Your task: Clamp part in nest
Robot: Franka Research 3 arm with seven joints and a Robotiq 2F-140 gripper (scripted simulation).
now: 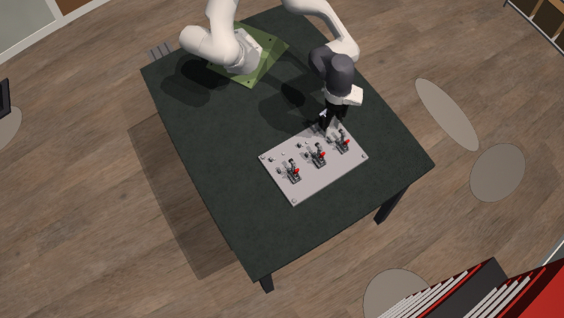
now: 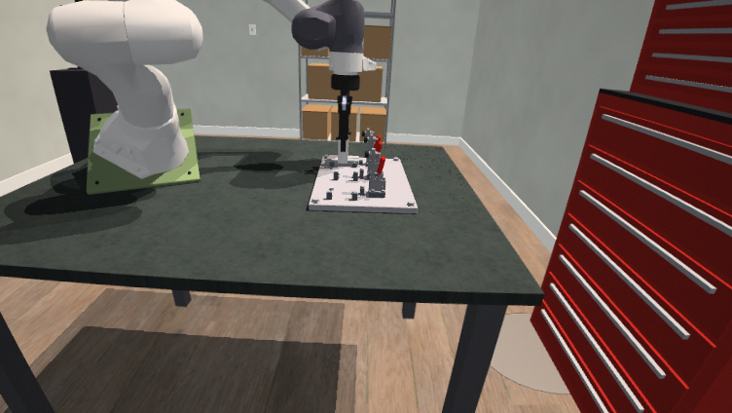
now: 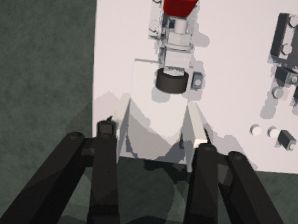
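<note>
The part (image 3: 157, 102), a pale flat block, lies over the fixture's end nest, its long side running toward the clamp. My gripper (image 1: 331, 129) (image 2: 343, 156) (image 3: 157, 111) is shut on it, one pale fingertip along each long side. The part's far end is under the raised black tip (image 3: 172, 81) of that nest's clamp (image 1: 343, 145); a side block (image 3: 197, 80) stands close beside it. The clamp stands open with its bar up; its red handle (image 1: 346, 142) (image 3: 180, 6) shows. Rest pads and stop block are hidden, so seating and small gaps cannot be told.
The fixture plate (image 1: 329, 173) (image 2: 397, 179) (image 3: 230, 55) carries two other nests. The middle clamp (image 1: 319, 160) and the far clamp (image 1: 293, 175) also stand with their bars up, beside small blocks and pads. The robot's green base plate (image 1: 253, 83) (image 2: 143, 185) is across the table.
</note>
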